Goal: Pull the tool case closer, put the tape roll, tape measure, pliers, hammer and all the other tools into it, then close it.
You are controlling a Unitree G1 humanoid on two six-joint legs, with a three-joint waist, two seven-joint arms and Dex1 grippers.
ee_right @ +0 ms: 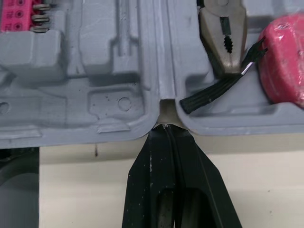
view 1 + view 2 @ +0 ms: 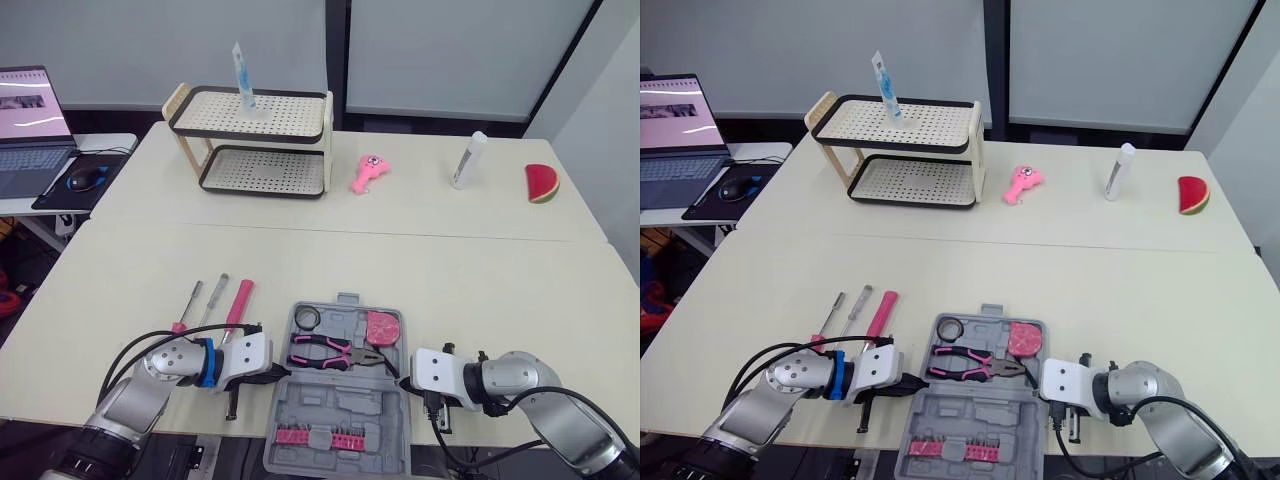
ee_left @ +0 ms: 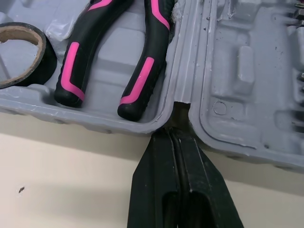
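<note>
At the near edge of the surface (image 2: 450, 270): one tool case (image 2: 340, 415), lying open, two halves of grey moulded plastic with shaped recesses, joined along a ribbed hinge.
Far half of the case: one tape roll (image 2: 307, 318), a black ring with a brown card core; one pair of pliers (image 2: 335, 352), metal nose with black-and-pink grips; one tape measure (image 2: 382, 326), a rounded pink body with a black strap.
Near half of the case: two pink strips of bits (image 2: 320, 435) in a row; the other recesses are bare.
Left of the case: two slim screwdrivers (image 2: 190, 305) with metal shafts, and one pink-handled tool (image 2: 240, 300) just beside them, all three lying on the surface outside the case.
Left claw (image 3: 175, 135): black fingers pressed together, tip touching the notch between the two halves on the case's left side.
Right claw (image 1: 165, 127): fingers pressed together as well, tip at the matching notch on the case's right side.
Far side of the surface: one two-tier perforated rack (image 2: 250, 140) with one tube (image 2: 243, 80) standing on top; one pink toy (image 2: 368, 172); one white bottle (image 2: 468, 160); one watermelon-slice shape (image 2: 542, 184).
Side desk: one laptop (image 2: 30, 120), one mouse (image 2: 88, 177).
</note>
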